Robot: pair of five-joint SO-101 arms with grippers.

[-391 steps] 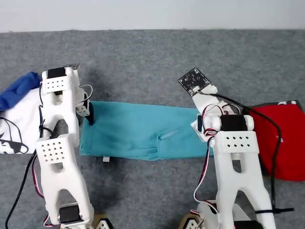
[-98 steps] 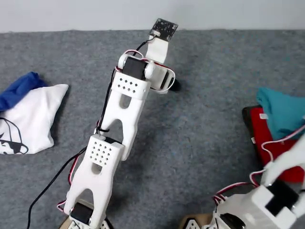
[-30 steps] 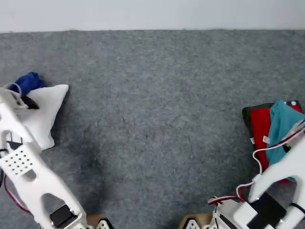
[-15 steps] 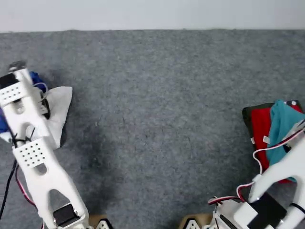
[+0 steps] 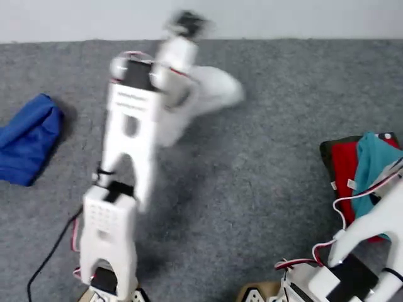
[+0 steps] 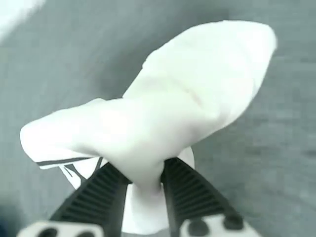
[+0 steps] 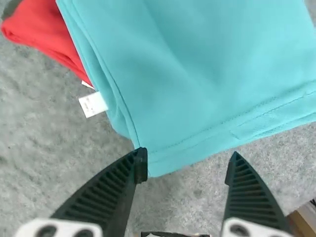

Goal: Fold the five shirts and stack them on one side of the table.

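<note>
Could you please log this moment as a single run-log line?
left gripper shut on white shirt, held over far table | right gripper open over teal shirt atop red shirt | blue shirt bunched, table's left

Both the white shirt and teal shirt are matt cloth; the table covering looks rough.

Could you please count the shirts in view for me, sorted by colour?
white shirt, held in the left hand: 1
blue shirt: 1
red shirt: 1
teal shirt: 1
dark garment, an edge showing under the red one, likely a shirt: 1
Total: 5
</note>
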